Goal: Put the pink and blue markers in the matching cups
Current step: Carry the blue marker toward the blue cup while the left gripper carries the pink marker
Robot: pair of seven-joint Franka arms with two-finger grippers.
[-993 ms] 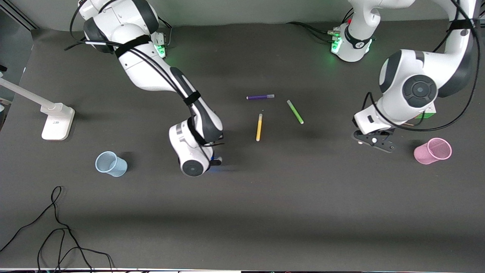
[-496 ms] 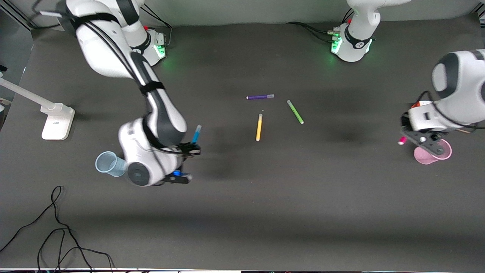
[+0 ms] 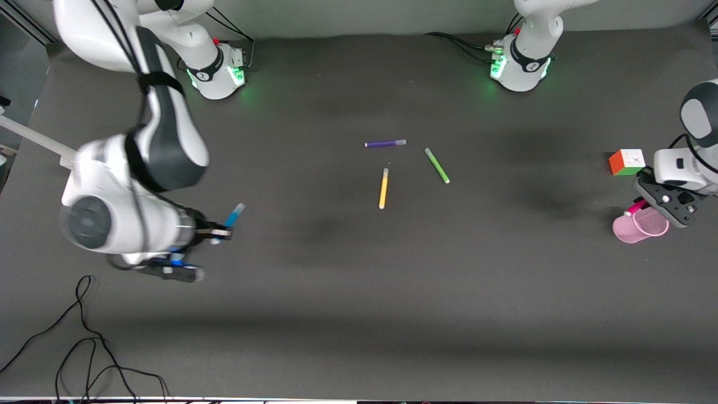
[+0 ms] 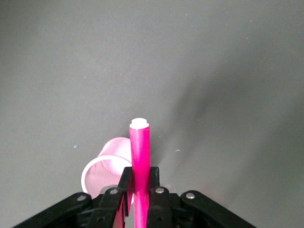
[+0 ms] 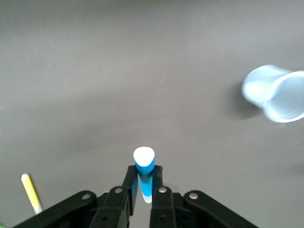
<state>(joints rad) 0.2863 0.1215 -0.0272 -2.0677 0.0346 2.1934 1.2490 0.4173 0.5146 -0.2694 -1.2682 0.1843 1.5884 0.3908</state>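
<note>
My right gripper (image 3: 217, 231) is shut on the blue marker (image 3: 233, 215) and holds it tilted in the air, at the right arm's end of the table. In the right wrist view the marker (image 5: 144, 164) sticks out between the fingers (image 5: 130, 183). The pale blue cup (image 5: 277, 93) lies off to one side on the mat; the arm hides it in the front view. My left gripper (image 3: 666, 209) is shut on the pink marker (image 3: 633, 209) just over the pink cup (image 3: 633, 230). The left wrist view shows the pink marker (image 4: 140, 152) beside the cup's rim (image 4: 90, 168).
A yellow pen (image 3: 383, 188), a green pen (image 3: 437, 165) and a purple pen (image 3: 385, 143) lie mid-table. A multicoloured cube (image 3: 627, 161) sits beside the pink cup, farther from the camera. A black cable (image 3: 84, 336) loops near the front edge at the right arm's end.
The right arm lifted its marker off the table. The right arm swung the blue one toward the blue cup, now covered. The left carried the pink one over the pink cup, uncovering the cube.
</note>
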